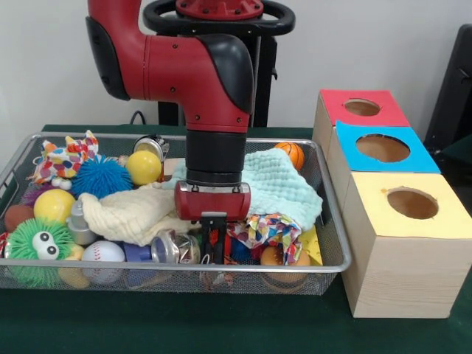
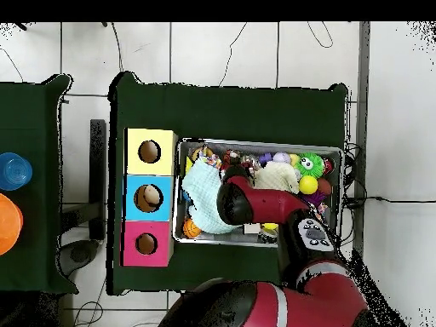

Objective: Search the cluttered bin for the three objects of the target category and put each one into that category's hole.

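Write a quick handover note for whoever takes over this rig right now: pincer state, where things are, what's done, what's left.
Pincer: down inside the bin, near its front edge; open or shut cannot be told, nor whether anything is held.
Bin: crowded with balls, cloths and toys; mint cloth and cream cloth cover part of the pile.
Hole: in the red-topped box, farthest of the three from the camera; nothing seen inside.
Done: one object visible inside the blue-topped box.
Left: find the remaining objects and drop them in.

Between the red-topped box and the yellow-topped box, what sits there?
The blue-topped box with its own round hole sits between the red-topped box and the yellow-topped box. All three stand in a row touching, as the front and overhead views both show.
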`<action>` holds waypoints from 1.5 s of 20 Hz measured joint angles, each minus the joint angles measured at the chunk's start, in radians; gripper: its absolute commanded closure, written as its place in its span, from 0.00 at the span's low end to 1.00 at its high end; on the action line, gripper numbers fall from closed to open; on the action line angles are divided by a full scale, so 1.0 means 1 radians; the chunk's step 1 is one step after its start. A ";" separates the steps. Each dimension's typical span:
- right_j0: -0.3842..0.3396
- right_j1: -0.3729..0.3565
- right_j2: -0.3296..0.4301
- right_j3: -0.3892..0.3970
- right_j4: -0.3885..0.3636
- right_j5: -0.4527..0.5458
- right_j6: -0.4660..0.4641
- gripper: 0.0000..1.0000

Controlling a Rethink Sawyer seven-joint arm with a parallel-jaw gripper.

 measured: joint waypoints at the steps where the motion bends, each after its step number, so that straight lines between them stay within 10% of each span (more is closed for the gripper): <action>1: -0.001 -0.004 0.001 0.003 0.000 0.000 0.000 1.00; 30: -0.038 -0.378 0.022 0.168 0.072 0.422 0.000 1.00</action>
